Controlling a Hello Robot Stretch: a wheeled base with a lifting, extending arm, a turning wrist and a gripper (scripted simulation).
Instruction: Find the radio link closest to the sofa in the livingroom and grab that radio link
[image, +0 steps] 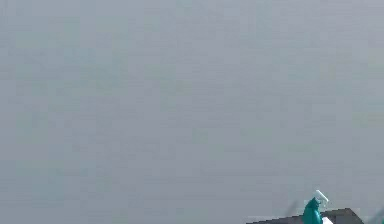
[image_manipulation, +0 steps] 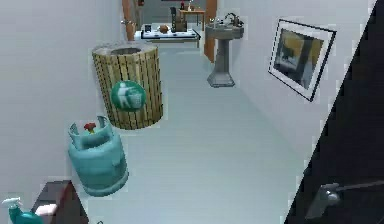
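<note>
A bare grey wall (image: 180, 100) stands close ahead in the forward view. At that view's bottom right, a teal bottle (image: 313, 212) stands on the corner of a dark low surface (image: 345, 216). The same teal bottle (image_manipulation: 18, 210) and dark surface (image_manipulation: 62, 200) appear at the arm side view's bottom left. At the far end of the arm side view, an opening leads to another room with a white table (image_manipulation: 170, 33). The small dark things on that table are too small to name.
A round wooden-slat bin (image_manipulation: 128, 85) with a green sign stands on the pale floor, with a teal gas cylinder (image_manipulation: 97, 158) nearer. A pedestal sink (image_manipulation: 224, 35) and a framed picture (image_manipulation: 300, 58) line the wall. A dark door (image_manipulation: 350, 140) with a handle (image_manipulation: 335, 192) is at the right.
</note>
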